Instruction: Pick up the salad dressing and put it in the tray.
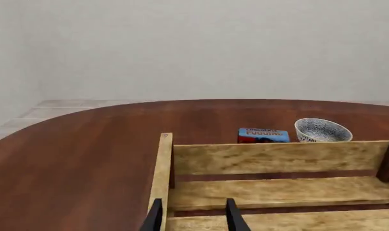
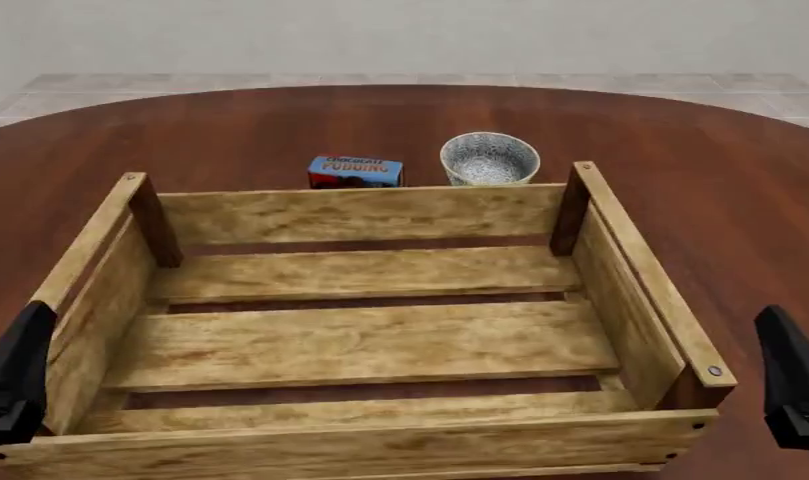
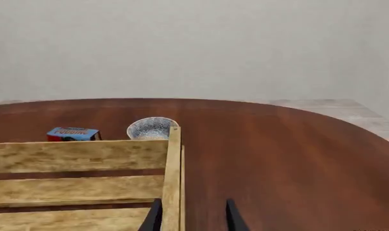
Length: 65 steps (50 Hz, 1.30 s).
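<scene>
Two dark fingers (image 1: 154, 219) of the left gripper (image 1: 193, 217) are seen at the edge of the left wrist view, held apart with a clear gap and nothing between them. The fingers (image 3: 232, 217) of the right gripper (image 3: 193, 216) are likewise spread and empty in the right wrist view. In the front view, the left gripper (image 2: 15, 375) is seen low at the left edge, beside the tray's left wall, and the right gripper (image 2: 794, 380) low at the right edge, just outside the tray's right wall; only dark tips are shown there.

The tray (image 2: 364, 213), a light-wood slatted crate with darker corner posts, is placed between the two grippers on a round reddish-brown table (image 2: 244, 125). Its floor slats are bare. In the left wrist view the tray (image 1: 161, 168) is met at its left wall; in the right wrist view the tray (image 3: 173, 163) is met at its right wall.

Beyond the tray's far wall, a blue pudding box (image 2: 356, 171) is set just behind the wall, and a small speckled bowl (image 2: 490, 158) stands close to its right, the two slightly apart. Both are repeated in the wrist views: box (image 1: 263, 135) and bowl (image 1: 322, 130), box (image 3: 73, 133) and bowl (image 3: 151, 128).

The salad dressing cannot be found in any of the three views, so its place cannot be told.

Farther off, a pale tiled floor (image 2: 137, 85) and a plain wall are seen.
</scene>
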Each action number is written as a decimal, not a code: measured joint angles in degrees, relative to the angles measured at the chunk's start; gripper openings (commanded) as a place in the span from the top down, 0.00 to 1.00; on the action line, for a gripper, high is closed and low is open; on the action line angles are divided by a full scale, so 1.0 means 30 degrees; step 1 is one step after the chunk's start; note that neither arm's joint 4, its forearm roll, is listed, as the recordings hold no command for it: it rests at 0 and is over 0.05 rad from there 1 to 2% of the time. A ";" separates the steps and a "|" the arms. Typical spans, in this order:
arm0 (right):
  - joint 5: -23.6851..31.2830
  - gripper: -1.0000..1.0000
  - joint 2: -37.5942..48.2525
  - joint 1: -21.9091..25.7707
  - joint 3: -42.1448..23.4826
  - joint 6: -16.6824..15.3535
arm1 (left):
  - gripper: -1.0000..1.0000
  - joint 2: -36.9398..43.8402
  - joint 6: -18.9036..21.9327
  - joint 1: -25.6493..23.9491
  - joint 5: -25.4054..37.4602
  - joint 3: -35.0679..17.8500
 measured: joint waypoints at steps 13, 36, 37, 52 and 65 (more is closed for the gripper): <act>-0.0002 0.00 0.0013 0.0022 -0.0024 0.0157 | 0.00 -0.0541 0.0128 -0.0120 0.0572 -0.0088; -0.0234 0.00 0.0395 0.0079 -0.0037 0.0502 | 0.00 -0.0722 0.0911 -0.0516 0.2336 -0.1890; -0.0241 0.00 0.0418 0.0091 -0.0041 0.0508 | 0.00 -0.0725 0.0988 -0.0528 0.2477 -0.2045; -0.0289 0.00 0.0640 0.0158 -0.0046 0.0465 | 0.00 -0.0573 0.1758 -0.0400 0.4965 -0.4697; -0.0406 0.00 0.0903 0.0182 -0.0020 0.0357 | 0.00 0.0519 0.1807 0.0825 0.6219 -0.6744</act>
